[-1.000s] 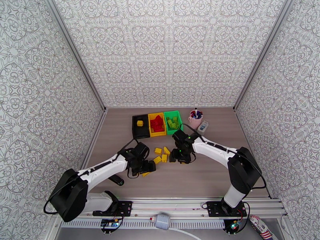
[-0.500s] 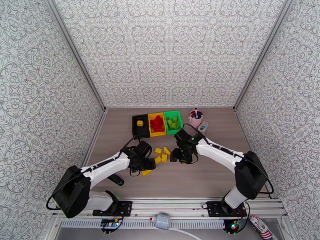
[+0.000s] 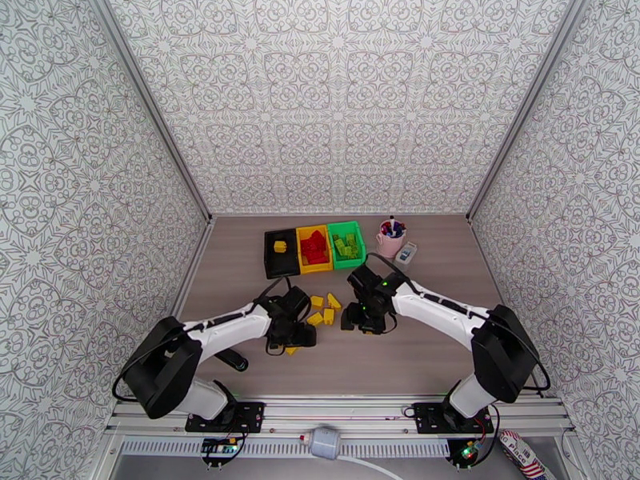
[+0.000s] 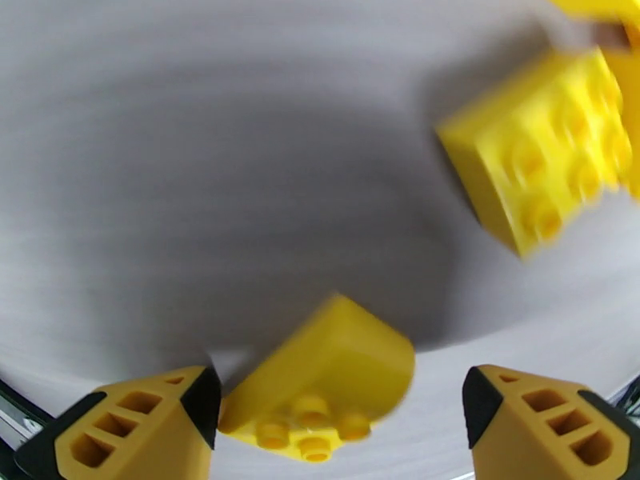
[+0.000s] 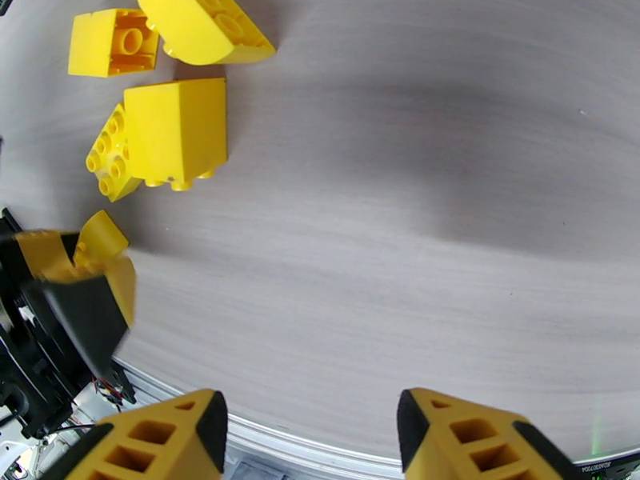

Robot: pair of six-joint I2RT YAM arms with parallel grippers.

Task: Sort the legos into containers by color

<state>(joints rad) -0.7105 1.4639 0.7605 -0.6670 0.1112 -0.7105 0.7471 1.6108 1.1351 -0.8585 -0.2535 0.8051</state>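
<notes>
yellow lego (image 4: 328,366) between spread left gripper (image 4: 340,410) fingers, just beside one; right gripper (image 5: 312,422) spread.

L wrist: yellow brick (image 4: 536,146) blurred | top: green bin (image 3: 344,226) contents too small to count

Yellow legos (image 5: 176,130), grey woodgrain table (image 5: 448,202)

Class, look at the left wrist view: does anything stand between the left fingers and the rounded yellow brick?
Nothing visible does. The rounded yellow brick lies on the bare table between the open fingers of the left gripper, close beside one. A second yellow brick lies farther off.
</notes>
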